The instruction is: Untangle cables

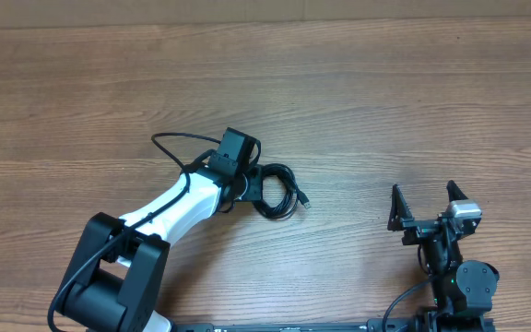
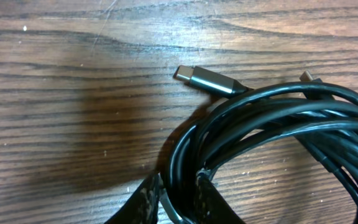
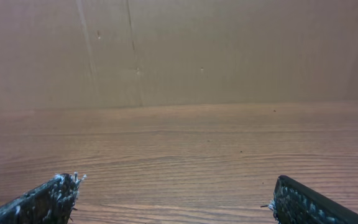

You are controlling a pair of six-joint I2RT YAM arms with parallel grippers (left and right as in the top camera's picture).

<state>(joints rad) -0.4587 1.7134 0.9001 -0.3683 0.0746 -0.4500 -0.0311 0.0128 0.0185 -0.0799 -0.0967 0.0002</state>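
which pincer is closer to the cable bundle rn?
Left. The left pincer is on the cable bundle, closed around strands at its edge. The right pincer stands open well off to the bundle's right, touching nothing.

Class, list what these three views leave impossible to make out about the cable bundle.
Overhead: number of cables; coil too small.
Overhead: left fingers, hidden under the wrist camera.
Left wrist: coil's right side, cut off by the frame edge.
Left wrist: second plug, mostly behind a strand.
Right wrist: cables out of view.
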